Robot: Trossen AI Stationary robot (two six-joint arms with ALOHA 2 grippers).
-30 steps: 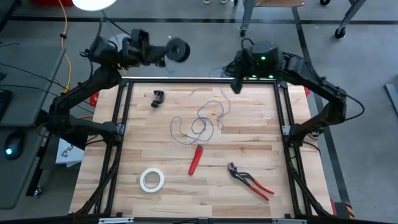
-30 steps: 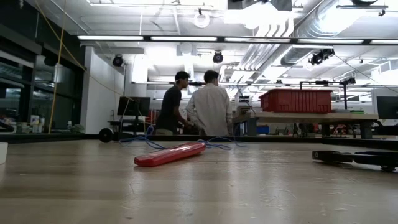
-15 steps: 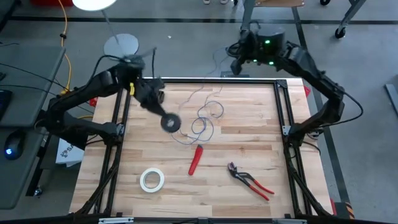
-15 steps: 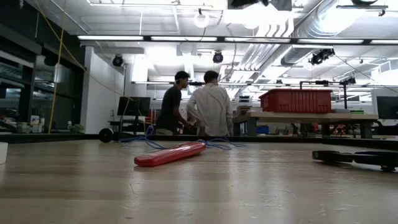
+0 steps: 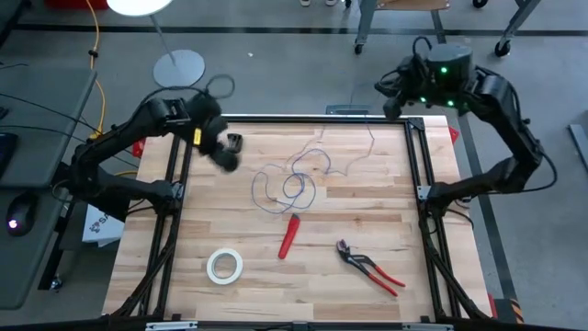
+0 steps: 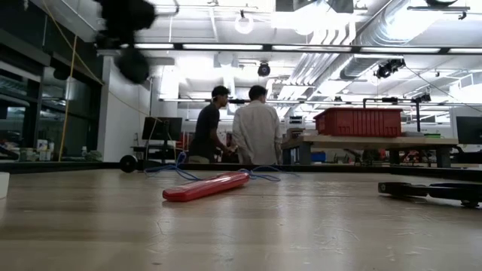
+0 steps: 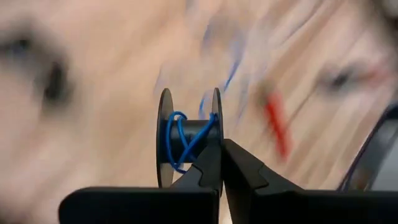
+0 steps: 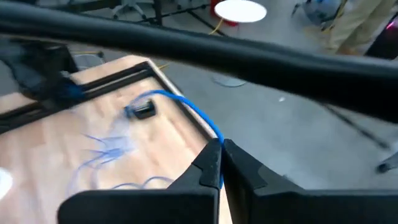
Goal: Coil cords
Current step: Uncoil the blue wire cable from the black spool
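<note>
The cord is a thin blue-violet wire (image 5: pixel 296 182) lying in loose loops on the middle of the wooden table, with one strand (image 5: pixel 364 145) running toward the far right corner. A small black spool (image 7: pixel 186 138), with a few turns of the wire on its core, hangs over the table's far left part (image 5: pixel 228 163). My left gripper (image 5: pixel 220 150) is shut on the spool. My right gripper (image 5: pixel 386 92), beyond the table's far right corner, is shut on the wire (image 8: pixel 186 109). My left gripper pinches the rim of one spool flange (image 7: pixel 216 127) between its two fingertips, slanting down from the far left. The spool is lifted clear of the table, with its axis across the fingers. My right gripper pinches a single strand of the wire (image 8: pixel 215 138) at its fingertips. From there the wire arcs down to the table, lifted and loosely curved.
A white tape roll (image 5: pixel 224 266), a red tool (image 5: pixel 289 235) and red-handled pliers (image 5: pixel 369 267) lie on the near half. A small black clamp (image 5: pixel 235 142) sits by the spool. A black frame (image 5: pixel 303 119) edges the table. Two people (image 6: pixel 241 124) stand in the room behind.
My left gripper has tipped from level to pointing down. It has swung the spool from beyond the far edge down over the table's far left part. My right gripper has moved up and toward the right, drawing one wire strand out toward the far right corner.
</note>
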